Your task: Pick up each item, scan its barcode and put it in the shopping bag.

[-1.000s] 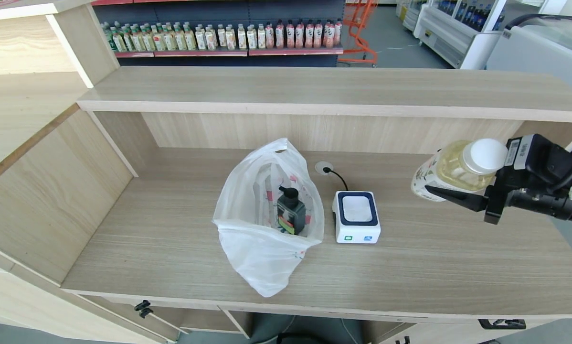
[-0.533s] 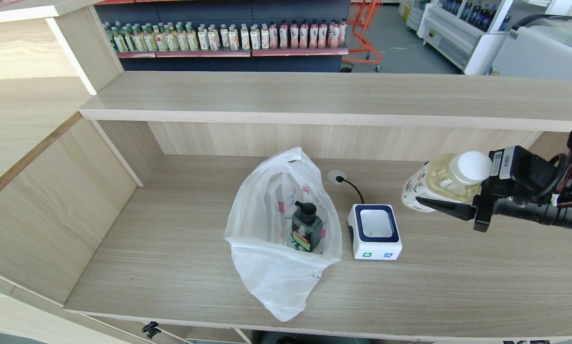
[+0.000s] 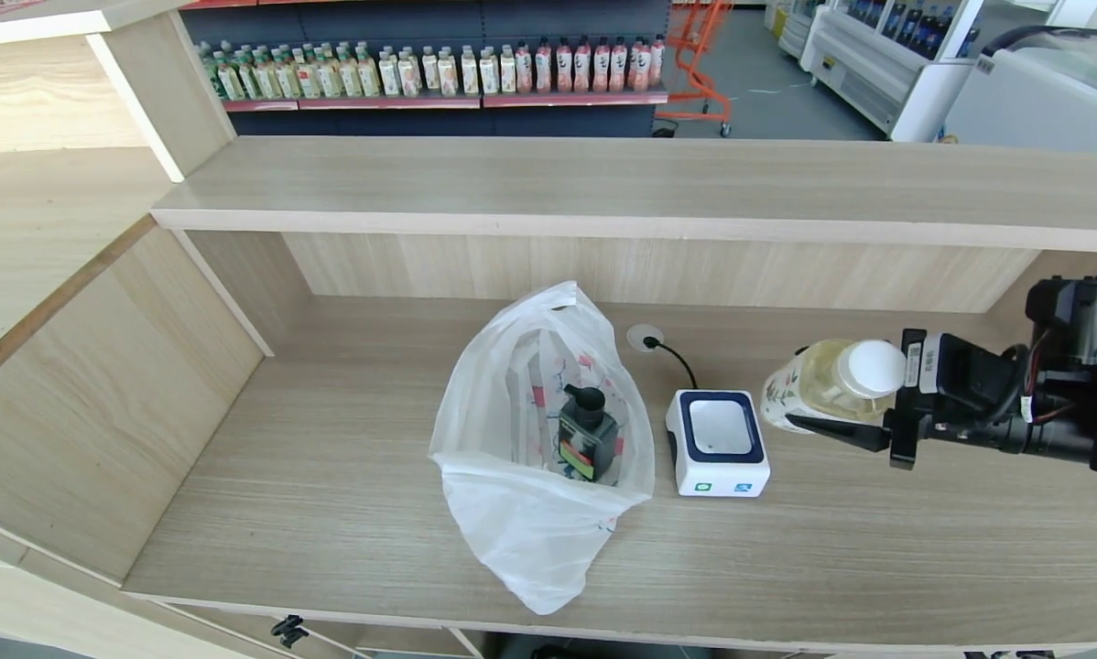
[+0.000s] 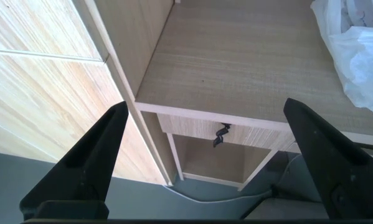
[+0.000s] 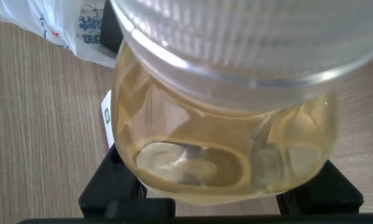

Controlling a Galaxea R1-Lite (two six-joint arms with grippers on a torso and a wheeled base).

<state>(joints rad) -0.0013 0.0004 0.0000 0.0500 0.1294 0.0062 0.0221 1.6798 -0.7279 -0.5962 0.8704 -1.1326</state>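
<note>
At the far left, the left gripper [image 4: 205,107] hangs off the front corner of the wooden counter [image 3: 878,549], its two fingers spread wide with nothing between them. Towards the middle of the counter the white shopping bag [image 3: 530,513] lies with its mouth gaping, and a dark pump bottle [image 3: 587,441] stands upright inside it. Just right of the bag sits the white scanner [image 3: 718,443], its window facing up and a black cable [image 3: 672,355] running back to a hole in the counter. Right of the scanner, close to its far corner, the right gripper [image 3: 809,403] is clamped on the bottle of yellowish drink [image 3: 814,383] — tipped on its side, white cap towards the wrist, base towards the scanner.
</note>
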